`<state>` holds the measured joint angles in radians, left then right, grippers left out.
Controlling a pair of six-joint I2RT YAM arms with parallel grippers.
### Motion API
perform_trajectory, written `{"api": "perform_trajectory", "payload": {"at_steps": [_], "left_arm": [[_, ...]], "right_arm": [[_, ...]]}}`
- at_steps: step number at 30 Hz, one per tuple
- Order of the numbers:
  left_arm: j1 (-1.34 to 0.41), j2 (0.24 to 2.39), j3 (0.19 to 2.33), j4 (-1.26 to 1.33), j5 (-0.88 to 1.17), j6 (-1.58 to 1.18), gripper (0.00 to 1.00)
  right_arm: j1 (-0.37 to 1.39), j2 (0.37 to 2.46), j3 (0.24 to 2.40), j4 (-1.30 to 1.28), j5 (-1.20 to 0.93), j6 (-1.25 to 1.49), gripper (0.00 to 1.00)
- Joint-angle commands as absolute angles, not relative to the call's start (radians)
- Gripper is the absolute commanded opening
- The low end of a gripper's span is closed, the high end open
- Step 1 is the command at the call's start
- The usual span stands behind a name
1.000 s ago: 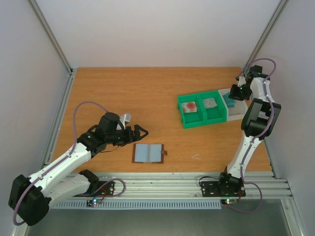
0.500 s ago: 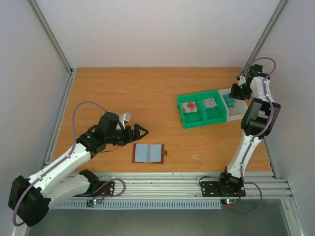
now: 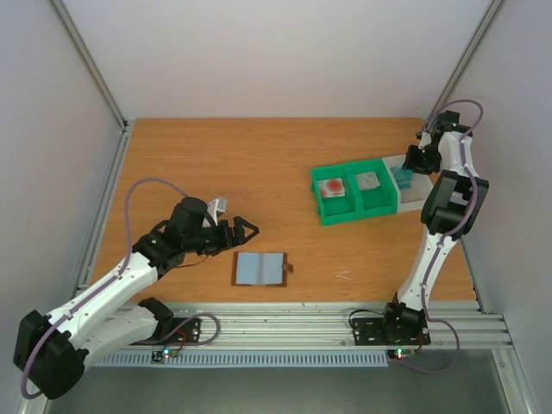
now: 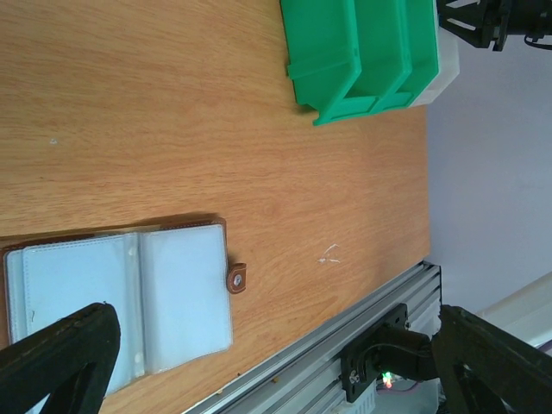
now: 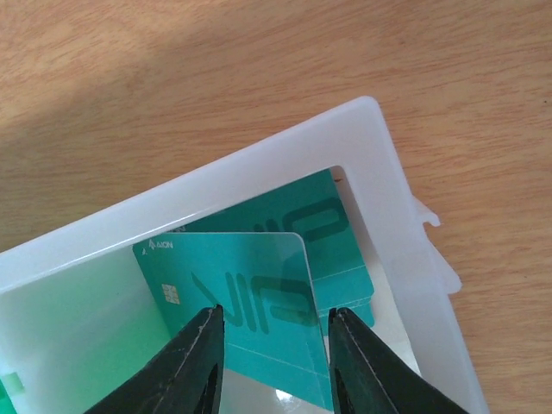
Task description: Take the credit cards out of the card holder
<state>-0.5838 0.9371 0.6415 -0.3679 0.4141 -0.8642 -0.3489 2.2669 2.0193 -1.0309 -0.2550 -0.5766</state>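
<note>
Fingers (image 5: 197,366) of the right gripper (image 5: 272,358) stand apart, released, over a white bin (image 5: 259,164). A teal card (image 5: 250,302) shows face-on in the gap between them. It is wider than the gap, so its left part runs behind the left-hand finger and its right edge lies just beside the other finger. Neither pad presses on its faces. It leans inside the bin with the chip end away from the fingertips. A second teal card (image 5: 349,259) lies behind it, towards the bin's far corner past the right-hand finger.

The left gripper (image 3: 245,229) is spread wide with nothing between its fingers (image 4: 60,354). The card holder (image 4: 129,302) lies open and flat on the table (image 3: 216,164), just ahead of one fingertip and partly hidden by it in the wrist view. Its blue-grey pockets face up, and its brown tab (image 4: 236,278) points to the right in that view. The holder is apart from both fingers, not touched.

Well beyond the left fingertips stand the green bins (image 3: 355,211), side by side and touching the white bin. A pinkish card (image 3: 333,187) with a red blot lies in the compartment farther from the right fingers. A grey card (image 3: 369,180) lies in the nearer one.
</note>
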Motion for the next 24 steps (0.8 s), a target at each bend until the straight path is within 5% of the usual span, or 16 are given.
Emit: {"api": "perform_trajectory", "payload": {"at_steps": [1,14,24], "left_arm": [[-0.580,0.916,0.627,-0.343,0.388,-0.868,0.99],[-0.579,0.836,0.653,-0.475,0.307,-0.833,0.99],[-0.579,0.828,0.788,-0.694,0.178,-0.736,0.99]], "right_arm": [[-0.349,2.276,2.066,-1.070,-0.241,-0.542,0.36],[-0.322,2.252,2.121,-1.105,-0.243,-0.460,0.47],[-0.231,2.036,1.925,-1.033,-0.323,-0.342,0.50]]}}
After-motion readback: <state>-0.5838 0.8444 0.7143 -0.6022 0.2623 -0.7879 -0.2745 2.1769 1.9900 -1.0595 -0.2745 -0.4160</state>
